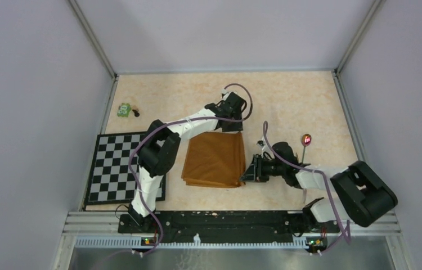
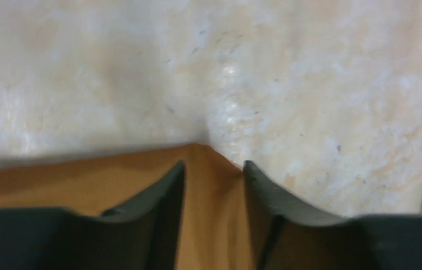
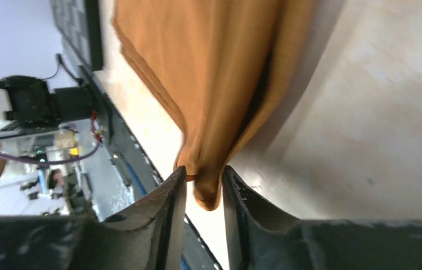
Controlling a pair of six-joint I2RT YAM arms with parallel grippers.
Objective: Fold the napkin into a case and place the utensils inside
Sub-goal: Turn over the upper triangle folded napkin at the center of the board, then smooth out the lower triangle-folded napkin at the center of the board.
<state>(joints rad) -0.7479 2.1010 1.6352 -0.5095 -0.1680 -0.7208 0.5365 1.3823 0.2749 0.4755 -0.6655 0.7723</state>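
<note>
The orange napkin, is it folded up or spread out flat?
Folded. From above, the napkin is a compact square with stacked layers along its near edge; the right wrist view shows layers too.

A black-and-white checkered mat (image 1: 121,169) lies flat on the left side of the pale, speckled table (image 1: 299,95). Past its far edge sits a small green toy (image 1: 124,109), with a tiny dark thing (image 1: 136,113) just beside it.
</note>
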